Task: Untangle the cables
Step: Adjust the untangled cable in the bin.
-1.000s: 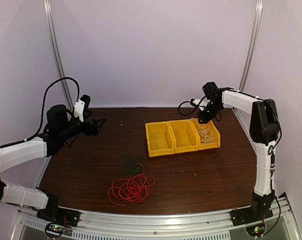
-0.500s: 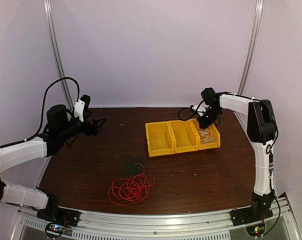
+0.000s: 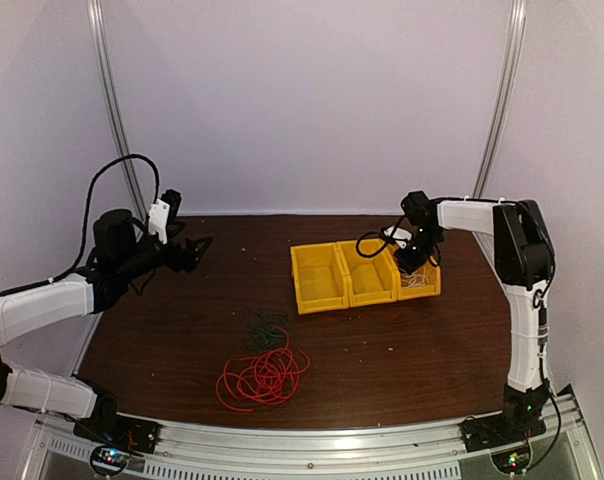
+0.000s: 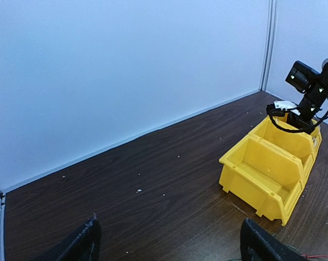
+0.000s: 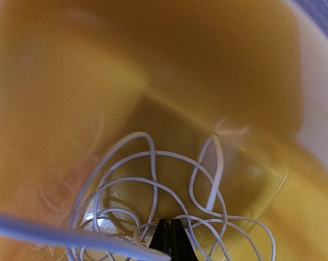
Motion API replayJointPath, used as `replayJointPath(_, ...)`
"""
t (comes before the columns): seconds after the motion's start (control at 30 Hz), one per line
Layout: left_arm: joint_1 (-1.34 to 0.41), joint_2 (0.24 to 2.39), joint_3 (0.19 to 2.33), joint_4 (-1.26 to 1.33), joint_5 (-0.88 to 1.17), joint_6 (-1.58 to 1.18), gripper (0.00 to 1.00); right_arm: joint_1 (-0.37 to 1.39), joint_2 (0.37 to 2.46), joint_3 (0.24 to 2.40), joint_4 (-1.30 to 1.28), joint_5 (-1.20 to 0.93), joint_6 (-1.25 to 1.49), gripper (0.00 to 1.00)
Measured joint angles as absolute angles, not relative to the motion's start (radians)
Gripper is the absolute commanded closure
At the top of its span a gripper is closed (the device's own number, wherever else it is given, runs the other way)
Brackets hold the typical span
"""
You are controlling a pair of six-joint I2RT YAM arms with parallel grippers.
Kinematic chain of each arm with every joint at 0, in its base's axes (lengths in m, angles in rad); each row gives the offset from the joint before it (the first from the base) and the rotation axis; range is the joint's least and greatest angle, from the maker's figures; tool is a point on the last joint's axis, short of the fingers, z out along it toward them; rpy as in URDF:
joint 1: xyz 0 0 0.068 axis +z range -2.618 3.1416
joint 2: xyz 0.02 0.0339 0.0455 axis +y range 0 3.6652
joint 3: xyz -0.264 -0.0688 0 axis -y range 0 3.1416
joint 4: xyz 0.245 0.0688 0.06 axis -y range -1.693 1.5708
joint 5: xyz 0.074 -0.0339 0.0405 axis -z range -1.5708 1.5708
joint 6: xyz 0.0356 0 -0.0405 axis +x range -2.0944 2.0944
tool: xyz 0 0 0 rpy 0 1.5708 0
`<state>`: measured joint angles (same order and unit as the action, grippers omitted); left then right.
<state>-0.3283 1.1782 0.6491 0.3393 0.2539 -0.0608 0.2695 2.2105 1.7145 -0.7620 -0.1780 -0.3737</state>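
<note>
Lowered since a second ago, the right gripper (image 5: pixel 169 240) is sunk into the end bin (image 3: pixel 427 289), jaws closed amid the white cable (image 5: pixel 153 187), grip unclear; the left gripper (image 4: pixel 170 242) is held wide, empty.

From above, the right gripper (image 3: pixel 415 262) dips into the right-hand yellow bin (image 3: pixel 429 288), hiding its tips and most of the white cable (image 3: pixel 412 280), while the black cable (image 3: pixel 263 326) melts into the dark tabletop. The right wrist view blurs the bin walls and crops the loops; whether a strand is pinched is unclear. The left wrist view crops the left gripper (image 4: pixel 169 223) to 2 fingertips (image 4: pixel 90 236) and the red cable (image 4: pixel 319 256) to a sliver.
</note>
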Motion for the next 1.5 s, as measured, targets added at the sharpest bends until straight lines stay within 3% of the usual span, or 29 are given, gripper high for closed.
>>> replayJointPath(0.27,-0.328,1.178,0.649,0.339,0.255,-0.061,0.1,0.276,2.183,1.687,-0.76,-0.177,-0.37,0.99)
replayJointPath(0.37,-0.328,1.178,0.649,0.339,0.256,-0.061,0.1,0.276,2.149,1.674,-0.773,-0.175,-0.37,0.81)
replayJointPath(0.43,-0.328,1.178,0.649,0.339,0.257,-0.061,0.1,0.276,2.112,1.671,-0.776,-0.171,-0.372,0.75)
replayJointPath(0.63,-0.328,1.18,0.654,0.327,0.255,-0.077,0.17,0.276,1.968,1.669,-0.783,-0.155,-0.373,0.68)
replayJointPath(0.97,-0.347,1.259,0.822,0.135,0.246,-0.169,0.25,0.293,1.801,1.664,-0.789,-0.31,-0.434,0.67)
replayJointPath(1.17,-0.349,1.285,0.805,0.01,0.272,-0.224,0.24,0.456,1.733,1.615,-0.786,-0.455,-0.529,0.7)
replayJointPath(1.33,-0.349,1.24,0.698,0.001,0.259,-0.24,0.24,0.637,1.776,1.613,-0.782,-0.472,-0.6,0.73)
replayJointPath(1.5,-0.349,1.24,0.688,-0.007,0.247,-0.238,0.28,0.763,1.961,1.756,-0.794,-0.472,-0.613,0.76)
